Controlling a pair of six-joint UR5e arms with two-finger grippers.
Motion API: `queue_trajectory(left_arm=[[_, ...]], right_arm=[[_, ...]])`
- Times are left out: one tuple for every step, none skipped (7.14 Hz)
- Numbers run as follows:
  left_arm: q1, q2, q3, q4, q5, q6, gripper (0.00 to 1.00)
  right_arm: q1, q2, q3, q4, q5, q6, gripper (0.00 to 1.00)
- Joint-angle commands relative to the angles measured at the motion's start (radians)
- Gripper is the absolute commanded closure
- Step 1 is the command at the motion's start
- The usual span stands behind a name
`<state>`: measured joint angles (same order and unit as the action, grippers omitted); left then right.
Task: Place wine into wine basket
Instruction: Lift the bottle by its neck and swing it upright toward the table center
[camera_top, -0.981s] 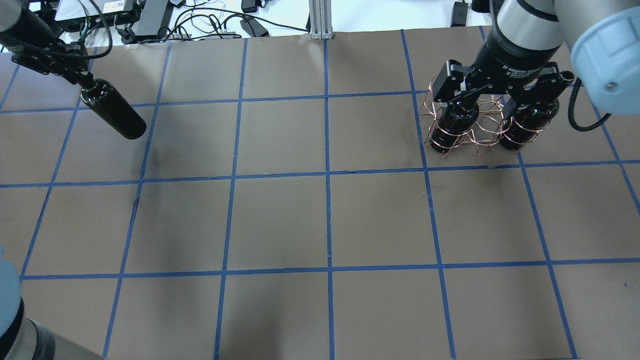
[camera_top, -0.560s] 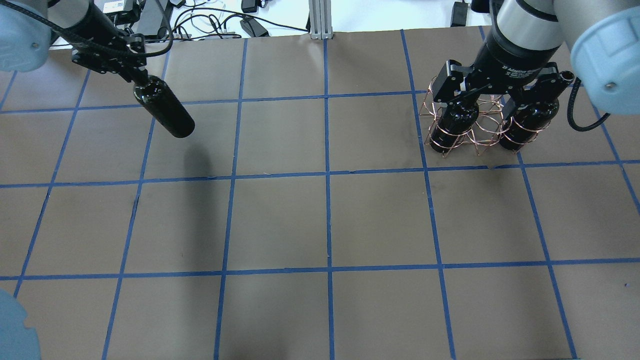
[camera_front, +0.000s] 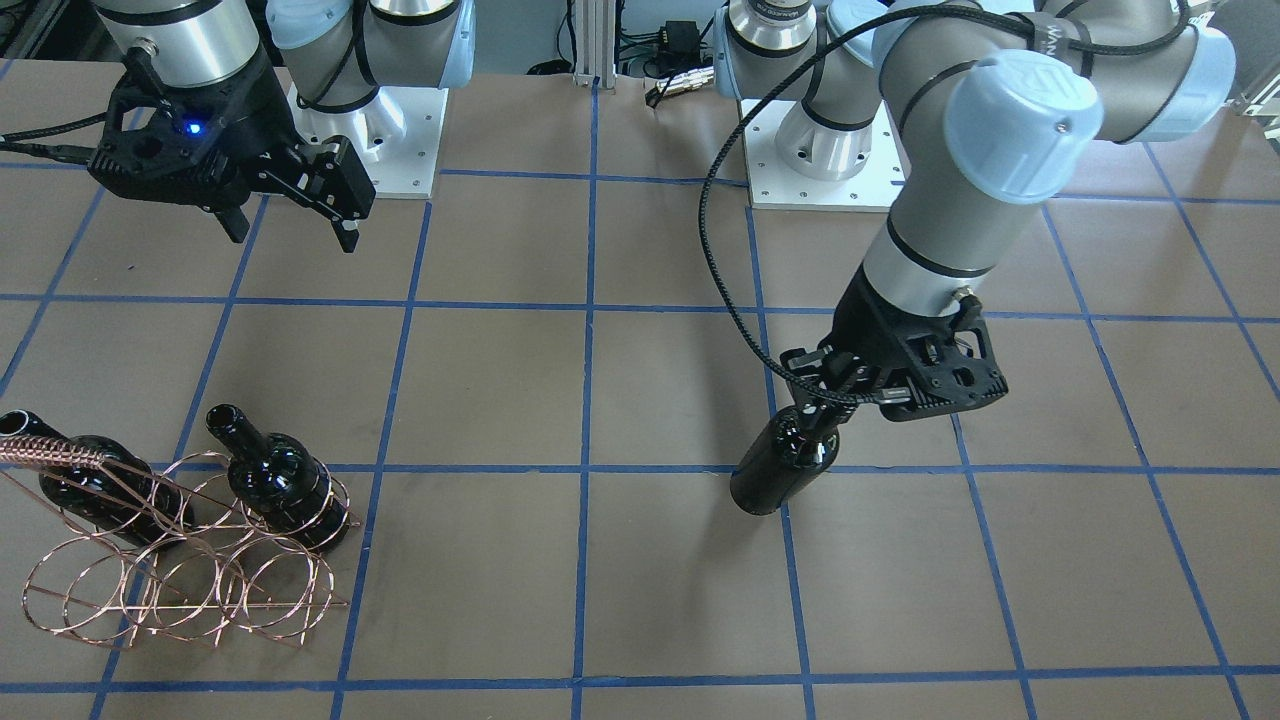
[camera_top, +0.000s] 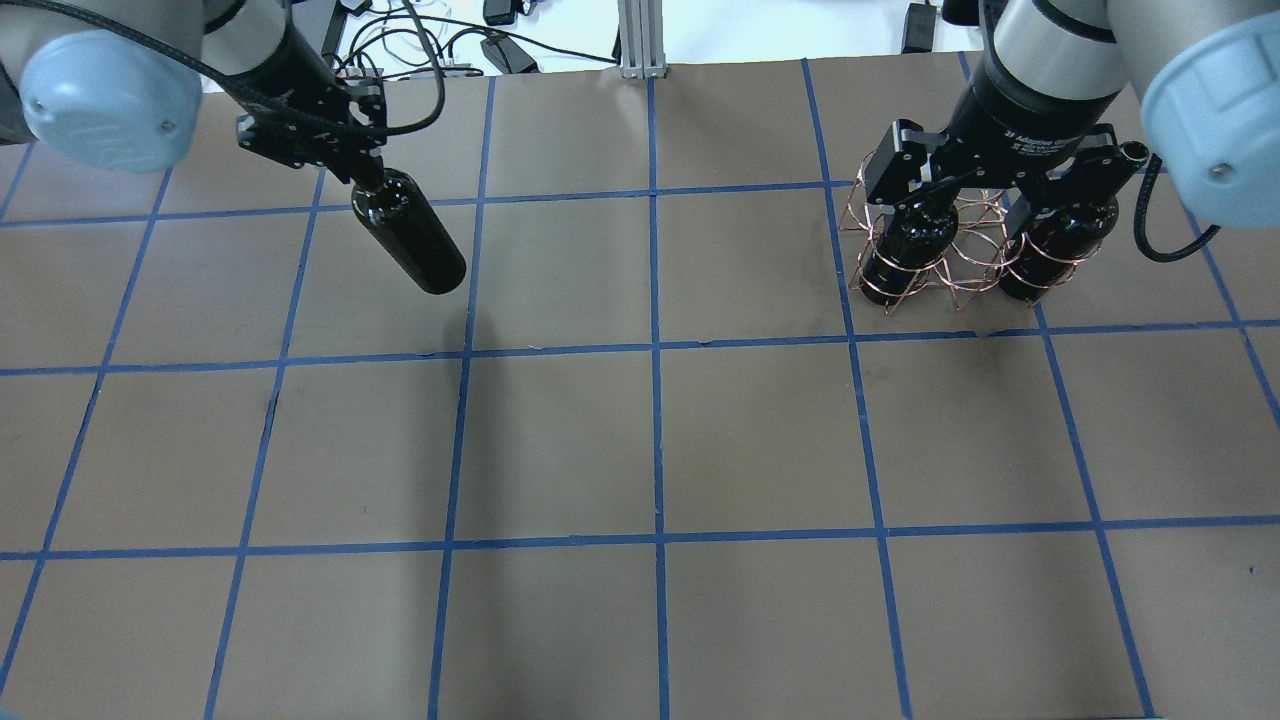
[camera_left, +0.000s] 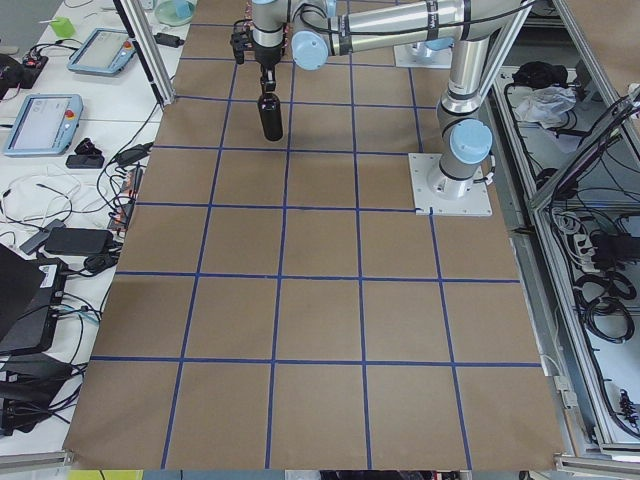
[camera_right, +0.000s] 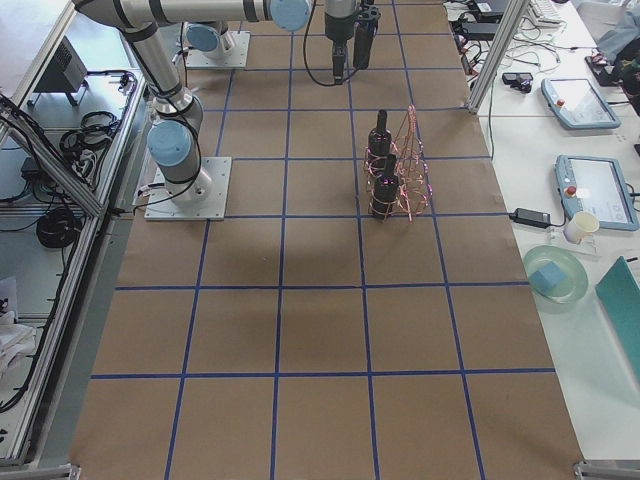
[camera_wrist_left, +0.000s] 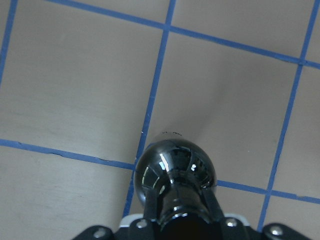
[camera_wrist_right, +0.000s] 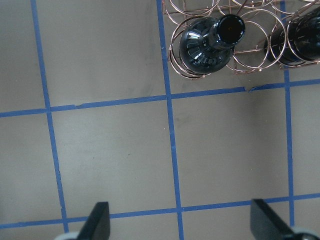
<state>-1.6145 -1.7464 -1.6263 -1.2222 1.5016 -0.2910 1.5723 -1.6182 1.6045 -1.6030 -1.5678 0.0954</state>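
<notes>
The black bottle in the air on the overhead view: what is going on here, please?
The left claw holds a black wine bottle by its neck, raised off the table and far from the wire basket. Two other bottles stand in that basket. The right claw hangs open and empty near the basket.

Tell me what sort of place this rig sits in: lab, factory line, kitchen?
Most likely a robotics lab test cell. The brown paper-covered table is taped into a blue grid, and two blue-grey teach pendants plus black power bricks and cables lie on white side benches.
</notes>
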Motion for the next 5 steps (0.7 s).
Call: queue_trajectory(left_arm=[[-0.111, 0.059, -0.119, 0.044, 0.009, -0.097, 1.00], [-0.143, 0.086, -0.147, 0.044, 0.031, -0.129, 1.00], [-0.157, 0.106, -0.158, 0.037, 0.090, -0.134, 1.00], [-0.159, 0.122, -0.173, 0.029, 0.091, -0.125, 1.00], [-0.160, 0.125, -0.191, 0.029, 0.088, -0.125, 1.00]], right_arm=[[0.000, 0.000, 0.000, 0.000, 0.000, 0.000, 0.00], [0.000, 0.000, 0.000, 0.000, 0.000, 0.001, 0.00], [0.000, 0.000, 0.000, 0.000, 0.000, 0.001, 0.00], [0.000, 0.000, 0.000, 0.000, 0.000, 0.001, 0.00], [0.000, 0.000, 0.000, 0.000, 0.000, 0.000, 0.00]])
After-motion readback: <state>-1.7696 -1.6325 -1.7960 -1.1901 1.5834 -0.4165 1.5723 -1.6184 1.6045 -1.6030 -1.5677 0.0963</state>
